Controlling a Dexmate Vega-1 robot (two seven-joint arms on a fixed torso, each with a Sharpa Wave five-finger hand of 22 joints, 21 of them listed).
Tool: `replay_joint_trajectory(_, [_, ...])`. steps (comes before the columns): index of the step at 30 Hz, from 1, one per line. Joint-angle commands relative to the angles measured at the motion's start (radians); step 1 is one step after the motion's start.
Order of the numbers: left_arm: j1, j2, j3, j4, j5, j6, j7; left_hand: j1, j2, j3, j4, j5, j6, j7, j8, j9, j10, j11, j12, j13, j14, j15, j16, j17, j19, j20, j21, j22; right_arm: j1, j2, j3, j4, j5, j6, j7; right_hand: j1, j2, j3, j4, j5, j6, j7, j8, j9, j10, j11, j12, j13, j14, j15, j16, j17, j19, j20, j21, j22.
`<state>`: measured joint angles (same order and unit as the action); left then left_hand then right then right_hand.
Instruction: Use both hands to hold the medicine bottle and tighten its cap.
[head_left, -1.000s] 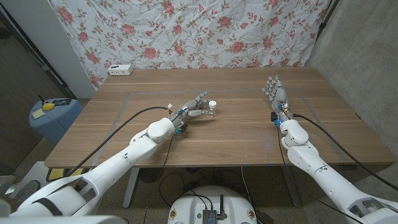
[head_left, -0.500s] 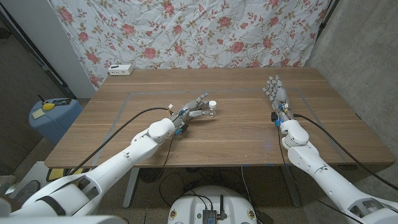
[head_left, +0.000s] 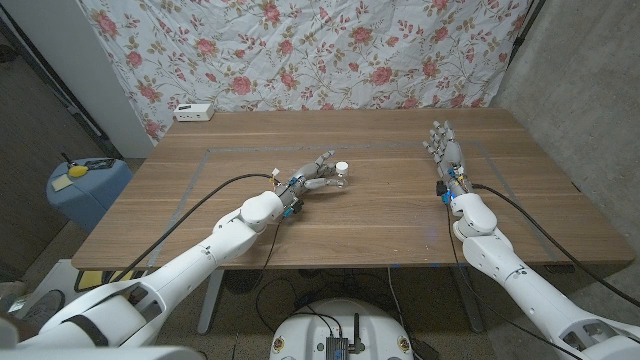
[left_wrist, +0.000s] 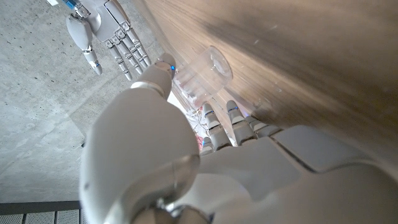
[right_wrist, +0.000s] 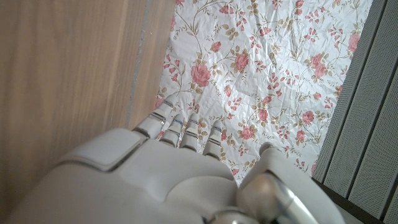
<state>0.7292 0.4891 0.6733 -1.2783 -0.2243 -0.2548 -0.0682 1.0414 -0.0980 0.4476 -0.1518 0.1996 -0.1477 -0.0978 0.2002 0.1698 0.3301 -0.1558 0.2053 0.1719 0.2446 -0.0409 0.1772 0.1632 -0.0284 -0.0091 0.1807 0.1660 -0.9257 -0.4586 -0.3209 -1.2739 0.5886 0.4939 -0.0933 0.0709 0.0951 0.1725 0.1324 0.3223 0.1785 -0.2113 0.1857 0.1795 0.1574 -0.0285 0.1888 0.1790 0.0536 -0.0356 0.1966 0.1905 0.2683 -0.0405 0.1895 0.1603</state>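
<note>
Clear plastic medicine bottle (head_left: 341, 176) with its white cap (head_left: 342, 166) sits mid-table, gripped by your left hand (head_left: 318, 173). Your right hand (head_left: 445, 148) stands well apart, fingers extended, holding nothing. Next, bring it across onto the cap.

Wooden table (head_left: 380, 215), white box (head_left: 193, 112)
</note>
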Motion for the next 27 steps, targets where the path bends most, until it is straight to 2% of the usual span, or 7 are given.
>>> replay_joint_trajectory(1, [-0.003,-0.008,0.006,0.004,0.014,0.001,0.015,0.010,0.010,-0.005,0.000,-0.002,0.011,0.006,0.005,0.004,0.021,-0.002,0.007,0.004,0.018,-0.164,0.006,0.000,0.013,0.005,0.008,0.001,-0.003,0.006,0.002,0.010,0.002,0.014,0.002,-0.006,0.003,-0.001,-0.001,0.005,-0.001,0.045,0.007,0.004,0.009,0.003,0.003,0.004,0.007,-0.021,0.001,0.004,0.006,-0.053,-0.004,0.006])
replay_joint_trajectory(2, [-0.004,-0.010,0.006,0.006,0.012,0.000,0.014,0.012,0.011,-0.006,-0.001,-0.003,0.014,0.007,0.005,0.004,0.024,-0.004,0.007,0.003,0.022,-0.163,0.007,0.000,0.014,0.004,0.008,0.001,-0.003,0.006,0.003,0.010,0.002,0.015,0.002,-0.006,0.002,-0.001,-0.002,0.006,-0.007,0.083,0.005,0.003,0.008,0.003,0.002,0.004,0.006,-0.022,0.001,0.004,0.009,-0.054,-0.003,0.006])
replay_joint_trajectory(3, [-0.005,-0.010,0.006,0.007,0.012,0.001,0.013,0.012,0.012,-0.006,-0.001,-0.003,0.015,0.008,0.005,0.004,0.027,-0.001,0.007,0.003,0.024,-0.163,0.007,0.000,0.015,0.005,0.008,0.001,-0.004,0.006,0.003,0.011,0.002,0.015,0.003,-0.006,0.002,-0.001,-0.002,0.006,-0.006,0.096,0.005,0.003,0.009,0.003,0.003,0.004,0.008,-0.021,0.001,0.004,0.008,-0.054,-0.003,0.006])
replay_joint_trajectory(10, [-0.019,-0.021,0.014,0.029,0.010,-0.002,0.000,0.020,0.015,-0.010,-0.002,-0.004,0.028,0.014,0.006,0.004,0.042,-0.003,0.009,0.003,0.039,-0.163,0.008,0.000,0.022,0.001,0.009,0.000,-0.005,0.005,0.003,0.012,0.004,0.017,0.006,-0.006,0.002,-0.001,-0.002,0.006,-0.008,0.108,0.004,0.003,0.009,0.002,0.003,0.004,0.009,-0.020,0.001,0.004,0.008,-0.054,-0.003,0.006])
replay_joint_trajectory(22, [-0.032,-0.037,0.022,0.048,0.011,-0.006,-0.006,0.030,0.018,-0.019,-0.003,-0.004,0.053,0.026,0.007,0.004,0.065,0.007,0.009,0.003,0.063,-0.164,0.008,0.000,0.039,0.000,0.011,0.000,-0.004,0.007,0.004,0.018,0.006,0.021,0.010,-0.006,0.002,-0.001,-0.002,0.007,-0.008,0.111,0.004,0.002,0.009,0.000,0.002,0.004,0.009,-0.020,0.001,0.004,0.009,-0.054,-0.003,0.006])
replay_joint_trajectory(25, [-0.029,-0.035,0.022,0.044,0.014,-0.003,-0.002,0.035,0.021,-0.025,-0.002,-0.005,0.068,0.041,0.007,0.004,0.083,0.007,0.011,0.003,0.077,-0.164,0.008,0.000,0.046,-0.015,0.011,0.000,-0.008,0.006,0.005,0.014,0.007,0.021,0.008,-0.006,0.002,-0.001,-0.002,0.007,-0.008,0.112,0.004,0.002,0.009,0.001,0.002,0.004,0.009,-0.021,0.001,0.004,0.009,-0.054,-0.003,0.006])
replay_joint_trajectory(27, [-0.027,-0.034,0.022,0.042,0.016,-0.004,0.003,0.040,0.022,-0.029,-0.004,-0.005,0.075,0.037,0.006,0.003,0.098,0.001,0.012,0.003,0.088,-0.164,0.008,0.000,0.056,-0.029,0.012,0.000,-0.009,0.006,0.006,0.014,0.007,0.022,0.007,-0.006,0.002,-0.001,-0.002,0.007,-0.007,0.112,0.004,0.002,0.009,0.001,0.002,0.004,0.008,-0.021,0.001,0.004,0.009,-0.054,-0.003,0.006])
